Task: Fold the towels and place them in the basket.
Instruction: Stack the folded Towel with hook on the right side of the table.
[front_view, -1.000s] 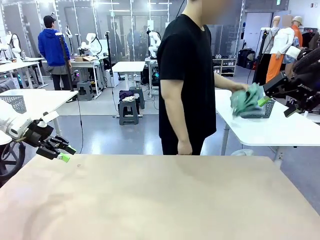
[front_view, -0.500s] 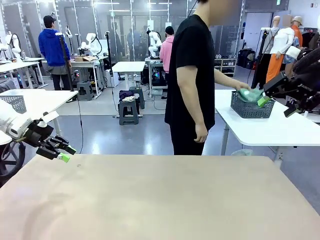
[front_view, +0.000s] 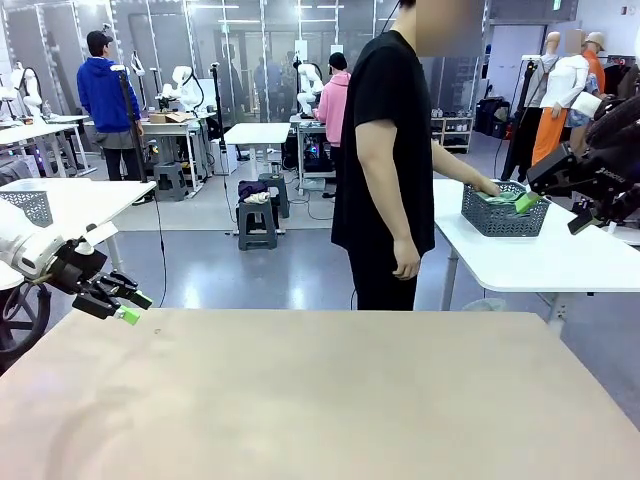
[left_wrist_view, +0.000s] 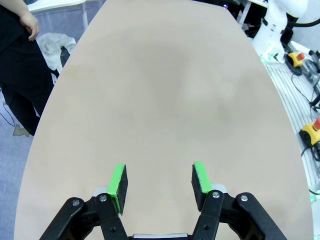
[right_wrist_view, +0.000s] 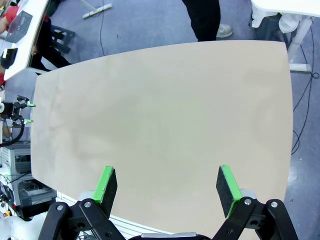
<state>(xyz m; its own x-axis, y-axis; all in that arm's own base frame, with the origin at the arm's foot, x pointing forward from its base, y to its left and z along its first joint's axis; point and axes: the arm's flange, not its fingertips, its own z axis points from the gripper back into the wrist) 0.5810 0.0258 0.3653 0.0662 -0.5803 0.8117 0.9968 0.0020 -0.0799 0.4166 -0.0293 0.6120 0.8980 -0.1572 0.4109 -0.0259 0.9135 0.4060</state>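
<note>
- One basket (front_view: 504, 211), dark grey mesh, sits on a white side table (front_view: 540, 262) at about 2 o'clock in the front view, well apart from the work table.
- One mint green towel (front_view: 503, 197) lies in the basket, showing above its rim; no second towel can be made out.
- One person (front_view: 385, 160) in a black shirt stands at 12 o'clock, between the work table and the side table, one hand (front_view: 487, 186) reaching to the basket rim by the towel; the other hand (front_view: 406, 264) hangs at the side.
- One bare tan work table (front_view: 320, 400) spans the near ground.
- Left gripper (front_view: 128, 305) hovers at 9 o'clock above the table's left edge; in the left wrist view the left gripper (left_wrist_view: 159, 181) stands partly open, nothing between the green pads.
- Right gripper (right_wrist_view: 167, 186) is spread wide, holding nothing, high over the tabletop; its black body shows at 3 o'clock in the front view, overlapping the basket's right end.
- One paler mesh basket (front_view: 28, 205) sits at far left on another white table.
</note>
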